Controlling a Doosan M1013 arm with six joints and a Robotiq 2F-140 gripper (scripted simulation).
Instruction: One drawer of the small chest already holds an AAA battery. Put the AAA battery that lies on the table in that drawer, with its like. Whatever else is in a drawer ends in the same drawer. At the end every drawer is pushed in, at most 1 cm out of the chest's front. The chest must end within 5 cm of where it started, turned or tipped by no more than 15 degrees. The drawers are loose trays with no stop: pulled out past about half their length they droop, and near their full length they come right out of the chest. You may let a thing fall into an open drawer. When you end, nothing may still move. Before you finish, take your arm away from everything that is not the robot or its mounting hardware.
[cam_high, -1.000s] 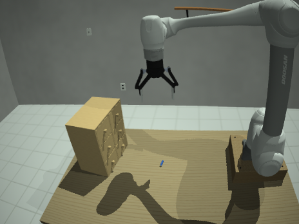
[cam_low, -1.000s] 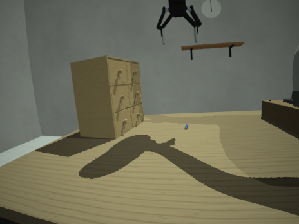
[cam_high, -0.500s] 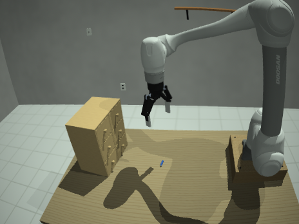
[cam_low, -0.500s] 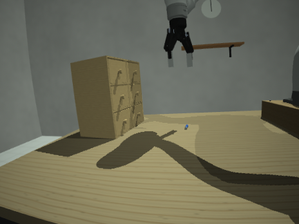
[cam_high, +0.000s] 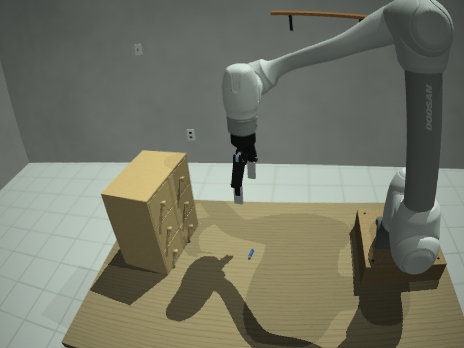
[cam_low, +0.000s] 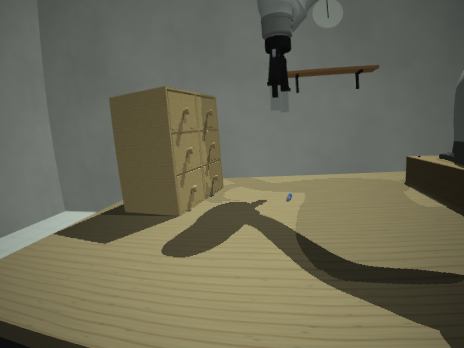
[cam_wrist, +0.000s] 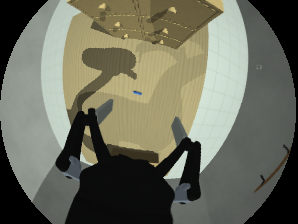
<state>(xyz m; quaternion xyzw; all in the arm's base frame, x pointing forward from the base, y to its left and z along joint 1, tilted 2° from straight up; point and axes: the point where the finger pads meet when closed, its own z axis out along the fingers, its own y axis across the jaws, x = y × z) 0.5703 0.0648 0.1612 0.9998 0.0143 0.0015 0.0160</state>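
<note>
A small blue AAA battery (cam_high: 251, 254) (cam_low: 289, 197) (cam_wrist: 137, 92) lies on its side on the wooden table (cam_high: 300, 240) (cam_low: 350, 210) (cam_wrist: 125, 125). The wooden chest (cam_high: 132, 225) (cam_low: 145, 155) (cam_wrist: 145, 20) stands upright at the left of the table in the top and exterior views. Its drawers, in two columns of three with knob handles, all look pushed in. What lies inside them is hidden. My gripper (cam_high: 245, 187) (cam_low: 279, 104) (cam_wrist: 143, 113) is open and empty, high above the table, between the chest and the robot base in the top and exterior views.
The robot base stands on a wooden block (cam_high: 400, 272) (cam_low: 432, 182) (cam_wrist: 132, 153) at the right of the table. A wall shelf (cam_high: 320, 15) (cam_low: 335, 71) (cam_wrist: 272, 172) hangs on the back wall. The arm's shadow falls across the table.
</note>
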